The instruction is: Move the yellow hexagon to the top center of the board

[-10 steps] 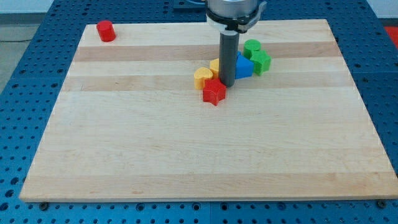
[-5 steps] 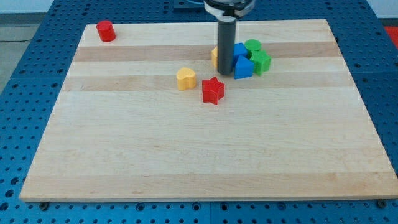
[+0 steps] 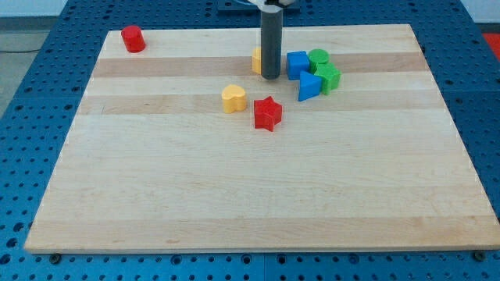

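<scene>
The yellow hexagon point(image 3: 256, 59) lies near the top middle of the wooden board point(image 3: 250, 179), mostly hidden behind my rod. My tip point(image 3: 270, 76) touches the board right at the hexagon's lower right side. A blue cube point(image 3: 297, 64) stands just to the right of the rod.
A blue triangle point(image 3: 308, 86) and two green blocks point(image 3: 324, 70) cluster right of the blue cube. A yellow heart point(image 3: 233, 99) and a red star point(image 3: 267, 114) lie below my tip. A red cylinder point(image 3: 133, 38) stands at the board's top left corner.
My tip has moved up and to the left, pushing the yellow hexagon up and left away from the blue blocks. Earlier the yellow heart slid left from the red star.
</scene>
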Robot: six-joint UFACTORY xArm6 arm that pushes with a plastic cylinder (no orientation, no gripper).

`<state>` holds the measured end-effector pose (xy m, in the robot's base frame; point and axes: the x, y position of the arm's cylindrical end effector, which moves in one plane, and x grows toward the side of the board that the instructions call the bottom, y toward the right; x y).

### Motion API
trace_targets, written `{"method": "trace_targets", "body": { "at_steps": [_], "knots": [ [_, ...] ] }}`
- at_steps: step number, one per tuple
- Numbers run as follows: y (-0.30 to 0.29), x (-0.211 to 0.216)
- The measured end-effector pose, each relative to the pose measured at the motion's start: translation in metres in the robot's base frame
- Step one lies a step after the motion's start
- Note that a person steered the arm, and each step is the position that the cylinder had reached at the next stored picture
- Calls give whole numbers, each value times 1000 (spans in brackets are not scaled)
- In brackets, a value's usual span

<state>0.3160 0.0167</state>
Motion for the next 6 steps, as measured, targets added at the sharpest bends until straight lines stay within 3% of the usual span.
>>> {"method": "trace_targets", "body": {
  "at_steps": [6],
  "knots": [
    [-12, -54]
  ]
}}
